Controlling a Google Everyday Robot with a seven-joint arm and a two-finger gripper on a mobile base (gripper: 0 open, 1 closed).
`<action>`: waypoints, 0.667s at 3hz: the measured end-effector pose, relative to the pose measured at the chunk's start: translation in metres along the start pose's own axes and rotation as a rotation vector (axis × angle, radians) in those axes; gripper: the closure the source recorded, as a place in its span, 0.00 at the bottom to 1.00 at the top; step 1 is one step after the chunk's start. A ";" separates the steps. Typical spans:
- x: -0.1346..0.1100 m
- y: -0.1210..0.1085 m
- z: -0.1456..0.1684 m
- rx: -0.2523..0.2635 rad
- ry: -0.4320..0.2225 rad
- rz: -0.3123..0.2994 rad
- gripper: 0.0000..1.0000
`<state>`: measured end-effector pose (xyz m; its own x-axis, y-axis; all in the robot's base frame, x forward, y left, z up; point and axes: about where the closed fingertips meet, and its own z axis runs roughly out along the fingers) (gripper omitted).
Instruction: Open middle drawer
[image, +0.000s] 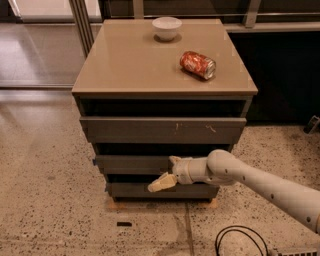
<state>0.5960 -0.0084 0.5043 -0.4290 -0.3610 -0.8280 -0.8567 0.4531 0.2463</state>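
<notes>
The middle drawer (131, 164) is a dark grey flat front in the cabinet, with a small blue bit at its left end. It stands nearly flush, about level with the fronts around it. My gripper (168, 172) is at the right half of this front, reaching in from the right. Its fingers are spread: the upper fingertip (174, 160) is at the drawer's top edge, and the lower finger (161, 183) hangs below its bottom edge. The tray inside is hidden.
The taller scratched top front (162, 130) is above and the narrow bottom front (130, 190) below. On the tan cabinet top (130, 65) stand a white bowl (167, 27) and a lying red can (198, 64). A black cable (240, 241) lies on the speckled floor.
</notes>
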 end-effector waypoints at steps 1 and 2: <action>-0.010 0.003 0.000 0.020 0.001 -0.099 0.00; -0.015 0.001 -0.014 0.069 0.034 -0.214 0.00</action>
<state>0.5975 -0.0137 0.5239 -0.2501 -0.4820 -0.8397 -0.9083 0.4172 0.0310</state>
